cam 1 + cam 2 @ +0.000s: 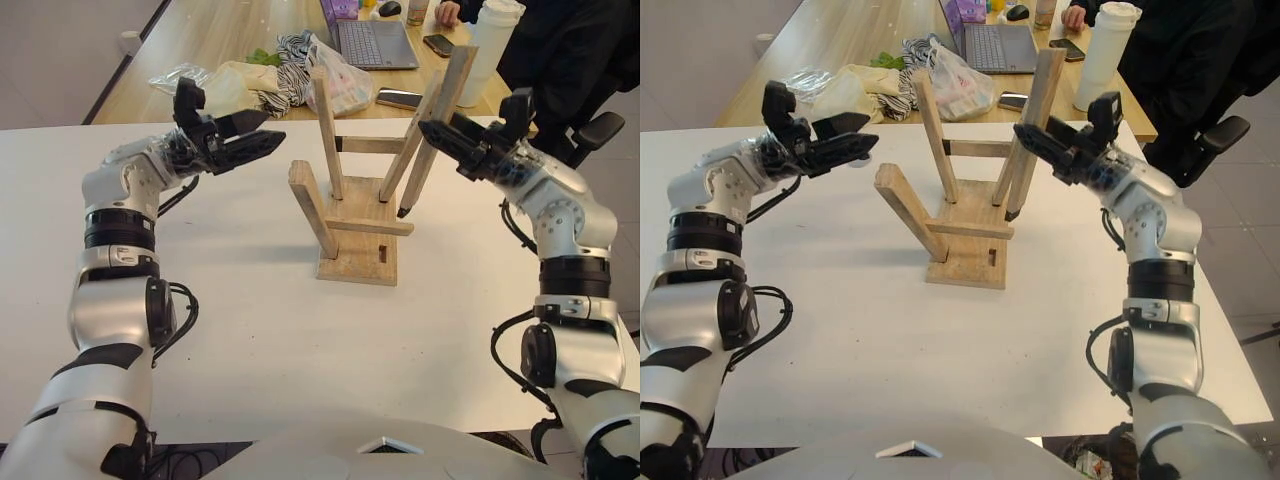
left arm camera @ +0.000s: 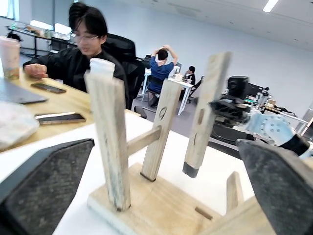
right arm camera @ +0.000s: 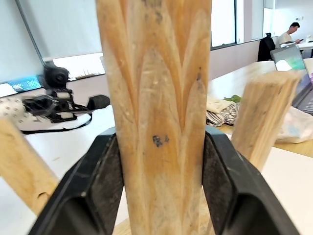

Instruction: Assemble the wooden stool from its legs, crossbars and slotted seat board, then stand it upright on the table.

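Clamping a wooden leg [image 1: 452, 88] tightly between its fingers, our right gripper [image 1: 440, 133] holds it steeply tilted, with the top leaning away to the right and the dark lower tip hanging just by the right edge of the seat board [image 1: 358, 262]. That board lies flat on the table [image 1: 250, 320], its other legs pointing up. We judge the free slot [image 1: 383, 252] lies just inward of the tip and nearer us. Our left gripper [image 1: 262, 128], spread and empty, hovers well apart on the left.
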`<move>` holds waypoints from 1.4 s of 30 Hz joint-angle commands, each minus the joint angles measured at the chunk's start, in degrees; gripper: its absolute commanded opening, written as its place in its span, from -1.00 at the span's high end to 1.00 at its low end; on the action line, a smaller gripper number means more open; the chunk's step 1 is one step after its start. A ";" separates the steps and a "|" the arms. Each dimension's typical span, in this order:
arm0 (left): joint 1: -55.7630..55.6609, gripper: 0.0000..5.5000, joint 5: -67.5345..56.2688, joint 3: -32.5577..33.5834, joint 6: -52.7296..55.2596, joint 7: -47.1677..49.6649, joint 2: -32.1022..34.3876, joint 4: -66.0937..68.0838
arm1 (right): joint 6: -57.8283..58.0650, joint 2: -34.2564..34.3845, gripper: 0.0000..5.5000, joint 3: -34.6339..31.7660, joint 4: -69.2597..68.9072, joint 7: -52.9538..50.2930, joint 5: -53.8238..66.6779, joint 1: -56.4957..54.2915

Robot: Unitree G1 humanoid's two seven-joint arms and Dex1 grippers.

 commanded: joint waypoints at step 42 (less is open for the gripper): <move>3.75 -0.96 -0.85 1.78 1.08 4.26 -3.26 -1.16 | -16.36 -0.15 0.27 2.22 7.08 16.14 -0.25 21.44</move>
